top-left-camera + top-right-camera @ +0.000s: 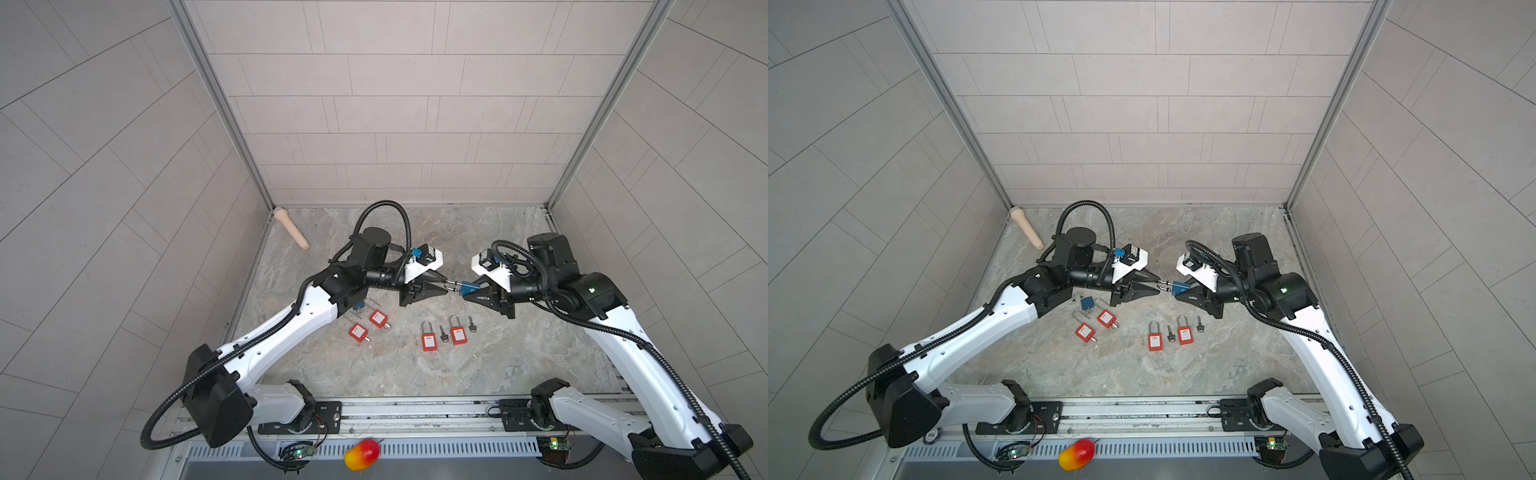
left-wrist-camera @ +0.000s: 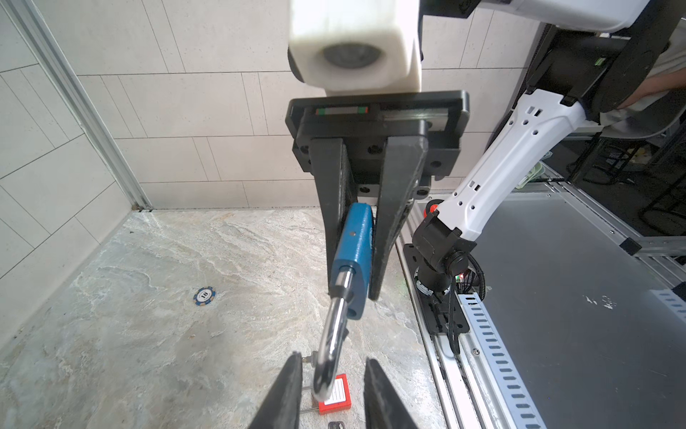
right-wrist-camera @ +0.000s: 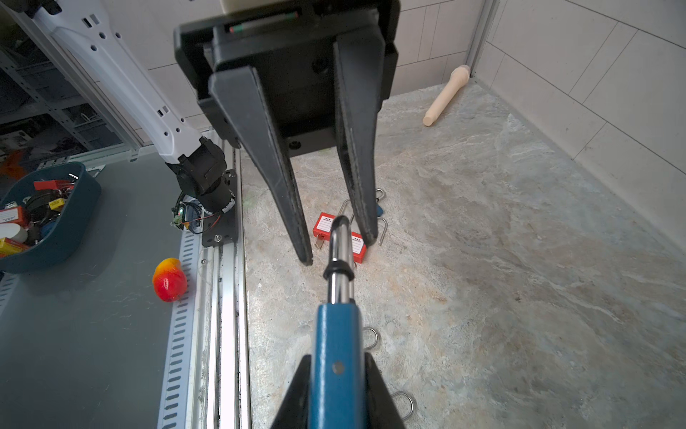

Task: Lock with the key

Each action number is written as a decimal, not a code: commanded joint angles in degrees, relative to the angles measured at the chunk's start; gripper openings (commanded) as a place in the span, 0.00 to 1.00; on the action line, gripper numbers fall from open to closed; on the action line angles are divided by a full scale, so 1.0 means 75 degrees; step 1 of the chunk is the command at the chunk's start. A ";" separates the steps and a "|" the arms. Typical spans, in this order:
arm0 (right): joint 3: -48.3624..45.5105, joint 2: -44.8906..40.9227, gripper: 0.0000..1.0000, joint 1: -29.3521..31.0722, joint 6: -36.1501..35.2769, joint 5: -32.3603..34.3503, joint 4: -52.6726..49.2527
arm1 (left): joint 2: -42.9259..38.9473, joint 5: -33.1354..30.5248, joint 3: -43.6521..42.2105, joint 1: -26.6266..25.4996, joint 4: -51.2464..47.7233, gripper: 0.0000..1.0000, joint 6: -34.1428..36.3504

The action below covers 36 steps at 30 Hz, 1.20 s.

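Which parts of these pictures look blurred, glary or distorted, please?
In both top views the wall tile lines run straight without visible distortion under soft light; in the left wrist view the white camera housing is out of focus while the padlock is sharp; in the right wrist view the shackle glints.

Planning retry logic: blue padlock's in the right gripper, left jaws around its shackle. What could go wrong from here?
1. The left gripper stands open astride the shackle; closing off-centre could twist the blue padlock in the right gripper.
2. The loose keys lie flat on the table, unheld; being thin, they may slip a pinch.
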 commanded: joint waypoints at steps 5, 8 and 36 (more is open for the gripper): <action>0.0036 -0.0032 0.00 0.0006 -0.0243 -0.0441 0.0121 | 0.0016 0.0149 0.0244 -0.0060 0.0088 0.23 0.0025; 0.0017 -0.0003 0.00 0.0005 -0.0393 -0.0479 0.0108 | 0.0066 0.0222 0.0269 -0.0063 0.0150 0.19 -0.0075; -0.0074 0.0459 0.00 0.1057 -0.0764 0.0381 0.1941 | 0.0616 0.0783 -0.0083 -0.0578 0.1881 0.00 -0.1783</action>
